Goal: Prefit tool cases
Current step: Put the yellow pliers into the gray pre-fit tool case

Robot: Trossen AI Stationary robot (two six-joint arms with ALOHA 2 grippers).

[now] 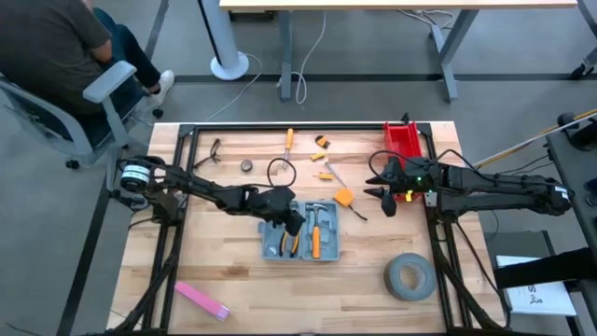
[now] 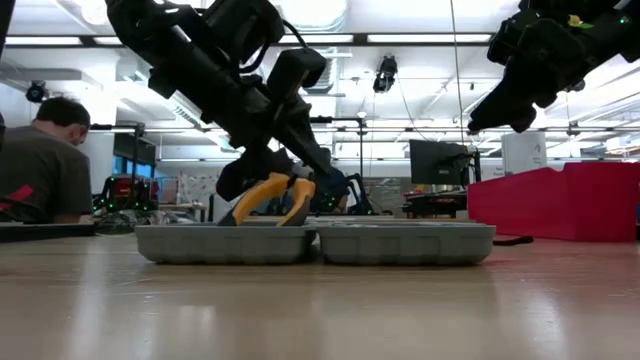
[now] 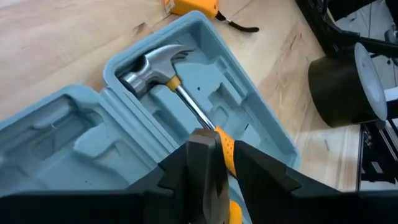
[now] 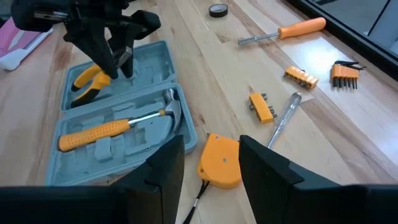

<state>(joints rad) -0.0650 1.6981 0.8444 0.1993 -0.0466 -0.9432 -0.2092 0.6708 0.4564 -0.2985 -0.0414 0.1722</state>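
Left pincer (image 1: pixel 291 222) sits low over the left half of the open case (image 1: pixel 300 239), which lies at the lower centre of the high frame on my desk (image 1: pixel 233 280). Its fingers are parted, just above the yellow-handled pliers (image 4: pixel 87 79) lying in that half; I cannot tell whether they touch the pliers. A hammer (image 4: pixel 118 127) with an orange grip rests in the case's right half.

Right pincer (image 1: pixel 387 198) hovers well above the desk at centre right, fingers apart and holding nothing, with a yellow tape measure (image 4: pixel 221 162) below it.

Lower right lies a grey tape roll (image 1: pixel 409 277), lower left a pink block (image 1: pixel 201 300). Farther up I see screwdrivers (image 4: pixel 283 31), bit holders (image 4: pixel 261 107) and a red bin (image 1: pixel 403 140). A person (image 1: pixel 56 42) sits beyond the desk, upper left.
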